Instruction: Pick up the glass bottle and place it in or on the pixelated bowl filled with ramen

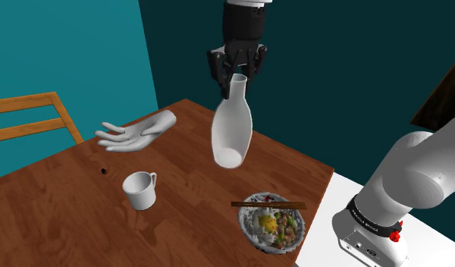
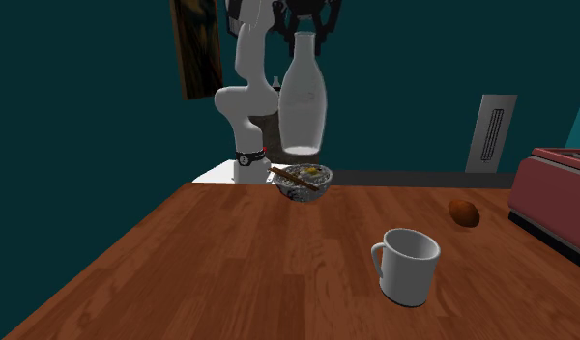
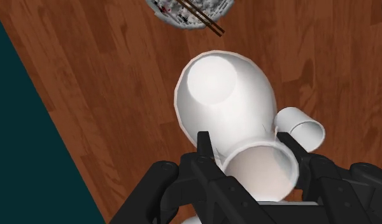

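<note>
A pale grey-white bottle (image 1: 232, 125) hangs in the air above the wooden table (image 1: 82, 220), held by its neck. My black gripper (image 1: 238, 76) is shut on that neck; in the wrist view the fingers (image 3: 205, 147) clasp the bottle's open mouth (image 3: 258, 170). The bottle (image 2: 303, 97) hangs upright in the second exterior view, lifted well above the table. The ramen bowl (image 1: 272, 223) with chopsticks across its rim sits on the table near the stand, below the bottle and toward the shoulder view's right. The bowl (image 2: 304, 182) lies just beneath the bottle's base in the second exterior view.
A white mug (image 1: 140, 190) stands on the table to the shoulder view's left of the bowl. A white model hand (image 1: 136, 133) lies further back. A wooden chair (image 1: 32, 114) is at the far left. A small brown object (image 2: 463, 213) rests near the mug (image 2: 407, 265).
</note>
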{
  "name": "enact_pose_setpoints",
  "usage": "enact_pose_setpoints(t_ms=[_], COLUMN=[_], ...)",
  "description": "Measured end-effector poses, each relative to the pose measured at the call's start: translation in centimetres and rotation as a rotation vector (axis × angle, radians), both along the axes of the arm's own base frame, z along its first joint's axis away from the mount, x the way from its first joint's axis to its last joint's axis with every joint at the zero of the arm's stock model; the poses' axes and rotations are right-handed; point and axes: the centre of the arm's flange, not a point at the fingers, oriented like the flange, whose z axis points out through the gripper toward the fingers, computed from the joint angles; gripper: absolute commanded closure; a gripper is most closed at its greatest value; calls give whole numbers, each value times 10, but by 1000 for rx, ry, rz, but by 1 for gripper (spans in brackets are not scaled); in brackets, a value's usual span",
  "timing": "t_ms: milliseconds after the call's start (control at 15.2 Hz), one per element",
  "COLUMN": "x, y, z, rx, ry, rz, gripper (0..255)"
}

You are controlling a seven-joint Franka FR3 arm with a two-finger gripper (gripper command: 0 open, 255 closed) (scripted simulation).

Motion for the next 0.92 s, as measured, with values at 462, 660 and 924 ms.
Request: enact_pose_setpoints(t_ms=[462,660,924], x=[-81,-123,-168], y=[-16,-22,-31], z=[31,44,57], rx=[1,1,1], ry=[-1,-1,-1], rz=[0,0,0], gripper=[255,255,255])
